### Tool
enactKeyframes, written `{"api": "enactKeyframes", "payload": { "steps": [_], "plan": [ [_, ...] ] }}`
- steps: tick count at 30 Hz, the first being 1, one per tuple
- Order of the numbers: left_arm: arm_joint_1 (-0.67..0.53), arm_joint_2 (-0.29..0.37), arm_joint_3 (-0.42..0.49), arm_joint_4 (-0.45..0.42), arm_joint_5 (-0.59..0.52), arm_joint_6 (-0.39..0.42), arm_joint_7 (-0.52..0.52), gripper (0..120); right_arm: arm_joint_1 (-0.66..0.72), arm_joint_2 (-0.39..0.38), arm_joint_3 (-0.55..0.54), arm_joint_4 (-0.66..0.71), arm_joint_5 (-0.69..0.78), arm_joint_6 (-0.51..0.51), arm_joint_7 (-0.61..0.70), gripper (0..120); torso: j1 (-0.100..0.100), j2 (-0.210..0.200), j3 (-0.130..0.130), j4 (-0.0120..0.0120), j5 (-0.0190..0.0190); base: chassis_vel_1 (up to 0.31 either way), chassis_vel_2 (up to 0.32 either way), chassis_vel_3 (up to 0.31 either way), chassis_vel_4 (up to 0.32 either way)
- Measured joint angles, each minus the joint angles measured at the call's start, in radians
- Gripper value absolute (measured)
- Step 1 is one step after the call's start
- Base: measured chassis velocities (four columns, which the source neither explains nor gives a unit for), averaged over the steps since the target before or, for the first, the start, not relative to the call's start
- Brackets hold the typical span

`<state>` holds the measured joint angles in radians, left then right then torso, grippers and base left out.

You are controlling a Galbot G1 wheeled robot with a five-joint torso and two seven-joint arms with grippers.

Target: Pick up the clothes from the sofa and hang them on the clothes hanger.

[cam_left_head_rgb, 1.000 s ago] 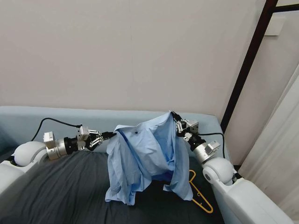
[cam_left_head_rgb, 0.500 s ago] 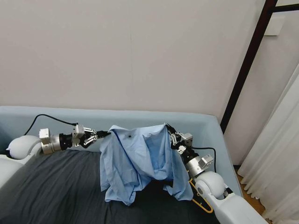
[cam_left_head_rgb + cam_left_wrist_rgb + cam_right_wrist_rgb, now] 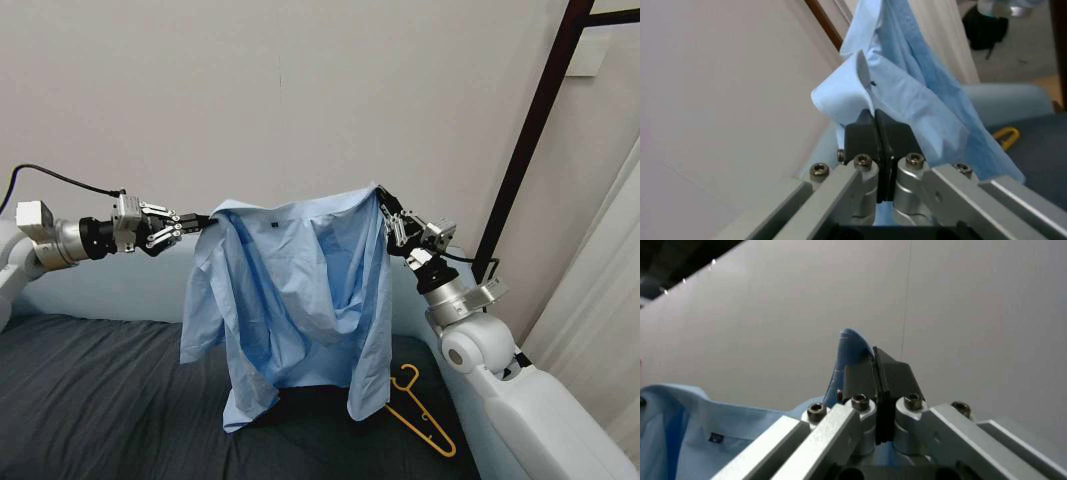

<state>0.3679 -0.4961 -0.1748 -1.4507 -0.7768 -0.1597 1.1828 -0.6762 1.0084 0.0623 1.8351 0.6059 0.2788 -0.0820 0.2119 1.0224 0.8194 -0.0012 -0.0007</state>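
Left gripper (image 3: 203,219) clamped tight on one shoulder of the blue shirt (image 3: 290,290); right gripper (image 3: 381,203) pinching the other shoulder; shirt hanging spread between them over the sofa (image 3: 100,400); yellow hanger (image 3: 422,412) lying on the cushion beside its hem.

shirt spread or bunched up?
Spread: the shirt hangs open between the left gripper and right gripper, each shut on a shoulder.
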Motion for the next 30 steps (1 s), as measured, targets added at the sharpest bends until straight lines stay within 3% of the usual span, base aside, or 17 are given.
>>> {"api": "enactKeyframes", "payload": {
  "steps": [4, 5, 7, 10, 19, 22, 26, 30],
  "plan": [
    [0.043, -0.065, 0.023, 0.061, 0.114, -0.019, 0.069, 0, -0.090, 0.021, -0.037, -0.060, -0.071, 0.009, 0.009, 0, 0.000, 0.000, 0.000, 0.0006, -0.0004, 0.000, 0.000, 0.000, 0.000],
    [0.059, -0.096, 0.032, 0.086, 0.162, -0.028, 0.091, 0, -0.126, 0.035, -0.045, -0.082, -0.091, 0.013, 0.014, 0, 0.000, 0.000, 0.000, -0.0007, -0.0003, 0.000, 0.000, 0.000, 0.000],
    [0.093, -0.141, 0.036, 0.116, 0.222, -0.043, 0.118, 0, -0.167, 0.061, -0.058, -0.121, -0.124, 0.020, 0.023, 0, 0.000, 0.000, 0.000, -0.0009, -0.0003, 0.000, 0.000, 0.000, 0.000],
    [0.128, -0.185, 0.027, 0.143, 0.262, -0.060, 0.124, 0, -0.195, 0.088, -0.065, -0.163, -0.163, 0.036, 0.026, 0, 0.000, 0.000, 0.000, 0.0000, -0.0002, 0.000, 0.000, 0.000, 0.000],
    [0.143, -0.205, 0.006, 0.176, 0.283, -0.078, 0.094, 0, -0.250, 0.095, -0.070, -0.193, -0.178, 0.038, 0.072, 0, 0.000, 0.000, 0.000, 0.0000, -0.0001, 0.000, 0.000, 0.000, 0.000],
    [0.141, -0.201, 0.003, 0.178, 0.285, -0.078, 0.092, 0, -0.274, 0.087, -0.072, -0.204, -0.168, 0.013, 0.104, 7, 0.000, 0.000, 0.000, -0.0001, 0.0000, 0.000, 0.000, 0.000, 0.000],
    [0.132, -0.187, 0.003, 0.177, 0.289, -0.078, 0.091, 0, -0.318, 0.055, -0.062, -0.243, -0.131, -0.120, 0.199, 25, 0.000, 0.000, 0.000, -0.0002, 0.0000, 0.000, 0.000, 0.000, 0.000],
    [0.131, -0.184, 0.007, 0.172, 0.289, -0.076, 0.090, 0, -0.325, 0.031, -0.039, -0.302, -0.117, -0.185, 0.213, 39, 0.000, 0.000, 0.000, -0.0002, 0.0000, 0.000, 0.000, 0.000, 0.000]
  ]
}}
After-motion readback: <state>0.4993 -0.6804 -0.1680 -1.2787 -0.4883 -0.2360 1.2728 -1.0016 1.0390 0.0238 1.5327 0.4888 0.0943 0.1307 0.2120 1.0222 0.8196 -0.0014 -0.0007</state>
